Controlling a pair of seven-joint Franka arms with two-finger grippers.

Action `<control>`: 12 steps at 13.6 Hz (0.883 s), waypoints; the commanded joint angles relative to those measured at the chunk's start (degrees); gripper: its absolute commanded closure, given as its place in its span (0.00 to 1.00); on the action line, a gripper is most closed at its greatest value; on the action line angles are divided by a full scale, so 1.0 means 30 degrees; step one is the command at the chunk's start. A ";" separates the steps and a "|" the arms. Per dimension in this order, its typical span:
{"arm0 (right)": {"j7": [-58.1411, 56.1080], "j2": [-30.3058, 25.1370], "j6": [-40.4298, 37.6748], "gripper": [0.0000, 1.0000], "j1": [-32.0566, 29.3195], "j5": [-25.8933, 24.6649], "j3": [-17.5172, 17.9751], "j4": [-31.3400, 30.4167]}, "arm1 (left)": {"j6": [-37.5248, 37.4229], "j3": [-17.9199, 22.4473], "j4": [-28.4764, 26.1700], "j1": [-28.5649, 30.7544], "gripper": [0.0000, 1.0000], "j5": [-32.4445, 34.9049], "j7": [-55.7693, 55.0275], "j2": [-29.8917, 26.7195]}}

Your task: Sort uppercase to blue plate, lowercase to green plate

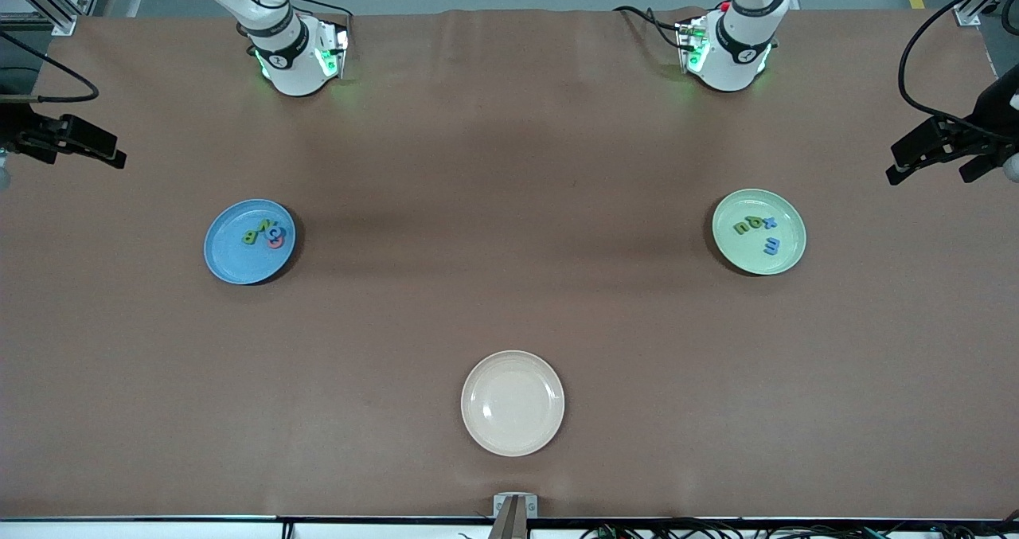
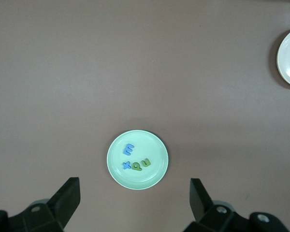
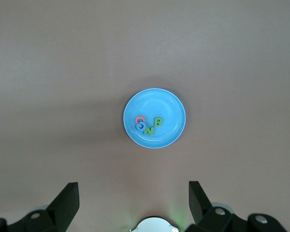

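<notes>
**Letters sorted, both claws empty and spread**

All eight letters look to be on their plates. The uppercase [image 1: 265, 232] group, a green B and N with a pink-red and a blue letter partly stacked, lies on the blue plate [image 1: 227, 260] toward the right arm's end of the bench [image 1: 509, 165]. The lowercase [image 1: 758, 230] group, green u and p, blue x and m, lies on the green plate [image 1: 784, 212] toward the left arm's end. The cream plate [image 1: 513, 435] near the front edge is bare.

Little seems left to go wrong; the main risk, as I judge it, is a needless return pass nudging the overlapped capitals.

The left claw [image 2: 135, 200] hangs high over the green plate, the right claw [image 3: 134, 200] high over the blue plate. Both are spread wide, holding and touching nothing; the left arm waits, the right moves slowly.
</notes>
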 commanded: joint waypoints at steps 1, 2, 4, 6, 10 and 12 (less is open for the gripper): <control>-0.0224 -0.0971 0.0286 0.00 -0.0883 0.0197 0.0884 -0.0943 | 0.0010 0.0007 -0.0065 0.0095 0.00 -0.0270 0.0503 -0.0252; -0.0224 -0.1117 0.0286 0.00 -0.0914 0.0197 0.0974 -0.1088 | 0.0010 0.0007 -0.0065 0.0095 0.00 -0.0270 0.0503 -0.0252; -0.0224 -0.1556 0.0461 0.00 -0.0885 0.0197 0.1004 -0.1585 | 0.0010 0.0007 -0.0065 0.0095 0.00 -0.0270 0.0503 -0.0252; -0.0224 -0.1820 0.0491 0.00 -0.0944 0.0226 0.1004 -0.1850 | 0.0010 0.0007 -0.0065 0.0095 0.00 -0.0270 0.0503 -0.0252; -0.0224 -0.2085 0.0695 0.00 -0.0885 0.0226 0.0946 -0.2056 | 0.0010 0.0007 -0.0065 0.0095 0.00 -0.0270 0.0503 -0.0223; -0.0224 -0.2143 0.1482 0.00 -0.0798 0.0197 0.0946 -0.2813 | 0.0010 0.0007 -0.0065 0.0095 0.00 -0.0270 0.0503 -0.0223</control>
